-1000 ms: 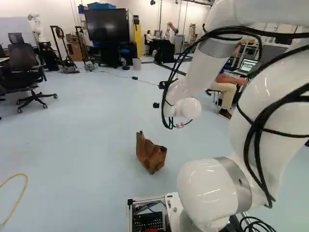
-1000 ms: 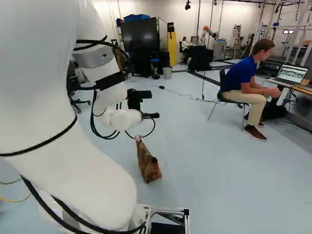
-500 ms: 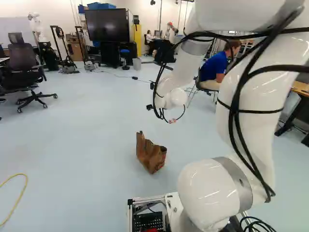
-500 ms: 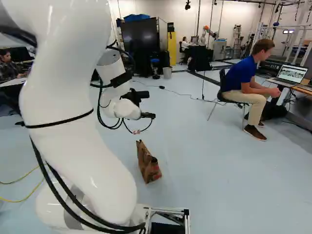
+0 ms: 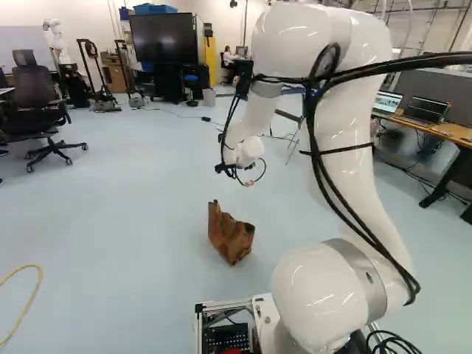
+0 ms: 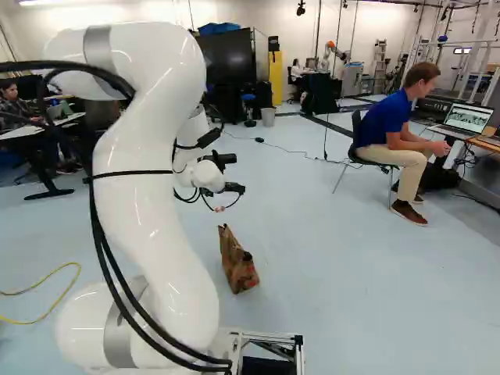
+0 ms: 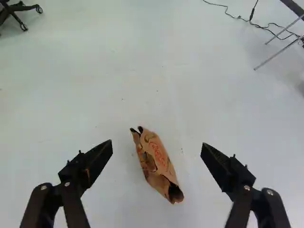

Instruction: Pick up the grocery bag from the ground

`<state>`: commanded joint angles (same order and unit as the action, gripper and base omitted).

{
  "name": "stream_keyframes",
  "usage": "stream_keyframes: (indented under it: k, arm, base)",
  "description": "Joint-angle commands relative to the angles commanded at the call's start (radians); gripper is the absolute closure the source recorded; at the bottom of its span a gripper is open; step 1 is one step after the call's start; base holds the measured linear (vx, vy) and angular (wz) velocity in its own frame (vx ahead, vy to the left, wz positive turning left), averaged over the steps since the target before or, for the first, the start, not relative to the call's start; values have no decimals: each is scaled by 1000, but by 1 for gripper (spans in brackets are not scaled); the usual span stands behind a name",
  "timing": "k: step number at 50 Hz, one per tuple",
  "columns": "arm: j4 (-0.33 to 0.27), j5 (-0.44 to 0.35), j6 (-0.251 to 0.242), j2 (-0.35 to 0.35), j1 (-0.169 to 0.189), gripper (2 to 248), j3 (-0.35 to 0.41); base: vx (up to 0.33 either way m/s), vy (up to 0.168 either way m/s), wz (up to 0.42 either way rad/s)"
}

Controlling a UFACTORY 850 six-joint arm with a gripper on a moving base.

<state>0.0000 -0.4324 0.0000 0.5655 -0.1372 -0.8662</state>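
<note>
In the right base view my gripper (image 6: pixel 233 188) hangs above the floor, nearer the base and higher than the brown paper grocery bag (image 6: pixel 238 264). The bag (image 5: pixel 231 237) leans upright on the floor ahead of the base, its top crumpled. Seen from the wrist, my gripper (image 7: pixel 157 143) is open, its two black fingers wide apart. Below, the bag (image 7: pixel 157 161) shows in the gap between them, lying at a slant and touched by neither finger. The orange pads are hardly visible.
An office chair (image 5: pixel 37 110) stands at the left of the left base view, and a yellow cable (image 5: pixel 33 295) lies nearer. A seated person's chair (image 6: pixel 366 148) and a desk (image 6: pixel 484 142) are to the right. Another robot (image 5: pixel 55 37) stands far back.
My arm has swung and stretched ahead, its wrist now farther from the base and further left in the left base view. The bag and the base have stayed put.
</note>
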Motion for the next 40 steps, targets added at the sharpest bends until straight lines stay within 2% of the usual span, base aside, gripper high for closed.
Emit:
stream_keyframes:
  k: [40]
  arm:
    - [0,19,0,257,-2,3,-139]
  base:
    - [0,0,0]
